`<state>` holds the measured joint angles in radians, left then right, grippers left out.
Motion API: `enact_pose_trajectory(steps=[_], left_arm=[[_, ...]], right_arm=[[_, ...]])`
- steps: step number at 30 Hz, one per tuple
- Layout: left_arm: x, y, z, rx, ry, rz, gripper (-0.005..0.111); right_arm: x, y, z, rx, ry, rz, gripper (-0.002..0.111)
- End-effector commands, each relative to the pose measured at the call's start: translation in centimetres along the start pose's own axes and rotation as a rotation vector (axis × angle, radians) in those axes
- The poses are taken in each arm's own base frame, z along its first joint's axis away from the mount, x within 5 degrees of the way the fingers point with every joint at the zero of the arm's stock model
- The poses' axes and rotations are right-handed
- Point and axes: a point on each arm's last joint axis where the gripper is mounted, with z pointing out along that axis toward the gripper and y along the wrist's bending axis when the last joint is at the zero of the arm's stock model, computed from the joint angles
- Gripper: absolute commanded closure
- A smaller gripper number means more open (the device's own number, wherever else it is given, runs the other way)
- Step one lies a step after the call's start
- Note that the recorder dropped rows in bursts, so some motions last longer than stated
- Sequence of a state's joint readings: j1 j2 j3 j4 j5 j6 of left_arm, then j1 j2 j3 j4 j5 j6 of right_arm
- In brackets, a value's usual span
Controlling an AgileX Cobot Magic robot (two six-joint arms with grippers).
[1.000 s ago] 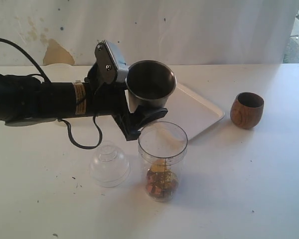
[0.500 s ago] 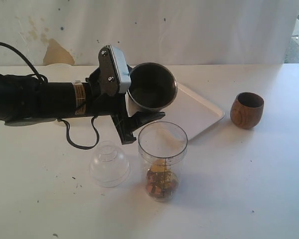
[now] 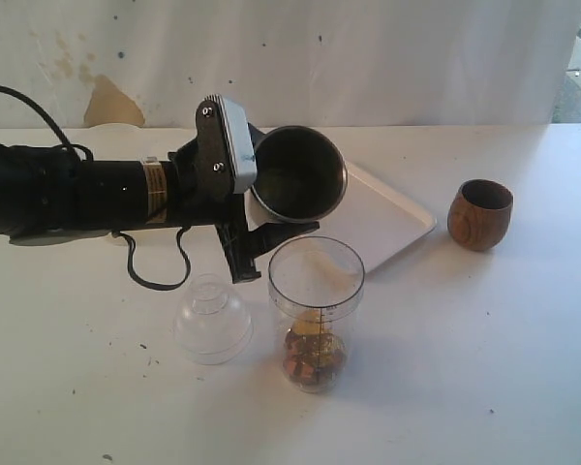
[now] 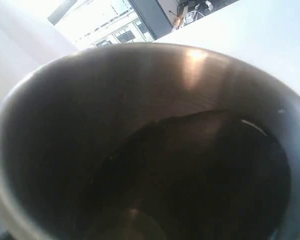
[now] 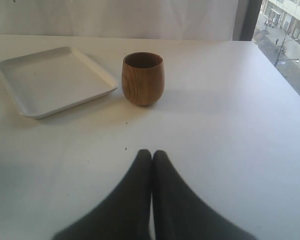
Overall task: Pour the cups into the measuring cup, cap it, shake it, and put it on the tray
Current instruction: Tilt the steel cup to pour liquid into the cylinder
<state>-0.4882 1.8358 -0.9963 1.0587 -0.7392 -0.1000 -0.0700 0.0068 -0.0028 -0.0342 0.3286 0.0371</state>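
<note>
Clearly a pouring pose: steel tumbler (image 3: 295,176) clamped in the left jaws, hanging above and just behind the open mouth of the measuring cup (image 3: 316,308), not touching it. Held there, by the look of it, to send the contents straight down into the clear cylinder rather than onto the counter (image 3: 494,368). Tipped far over, long axis nearer level than upright, mouth turned toward the exterior camera and somewhat up, base back toward the wall. Dark inside from the left wrist view; no telling about leftovers. Some brown and gold bits already lying in the bottom of the measuring cup, itself upright on the counter, axis vertical, mouth up. Clear domed lid (image 3: 213,320) parked just beside it on the left, off so as to leave the mouth free. Tray (image 3: 392,221) behind, bare, probably reserved for the last step. Wooden cup (image 3: 480,214) upright, well apart to the right. Right jaws pressed together on nothing, low over the counter, out of the way.
</note>
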Motion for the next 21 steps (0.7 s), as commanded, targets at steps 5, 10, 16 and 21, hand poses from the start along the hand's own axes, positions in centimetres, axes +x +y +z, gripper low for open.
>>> enact_pose_trajectory(steps=[5,10,16,21], left_arm=[[-1.12,0.57,-0.05,-0.026,-0.068,0.067,0.107],[-1.12,0.57,-0.05,-0.03,-0.067,0.186,0.107],[-1.16,0.64,-0.04,-0.034,-0.067,0.237,0.107],[-1.19,0.68,-0.03,-0.036,-0.067,0.266,0.107]], right_arm=[[-0.02,0.02,-0.02,-0.005,-0.013,0.0,0.108],[-0.02,0.02,-0.02,-0.005,-0.013,0.0,0.108],[-0.02,0.02,-0.02,-0.005,-0.013,0.0,0.108],[-0.02,0.02,-0.02,-0.005,-0.013,0.0,0.108]])
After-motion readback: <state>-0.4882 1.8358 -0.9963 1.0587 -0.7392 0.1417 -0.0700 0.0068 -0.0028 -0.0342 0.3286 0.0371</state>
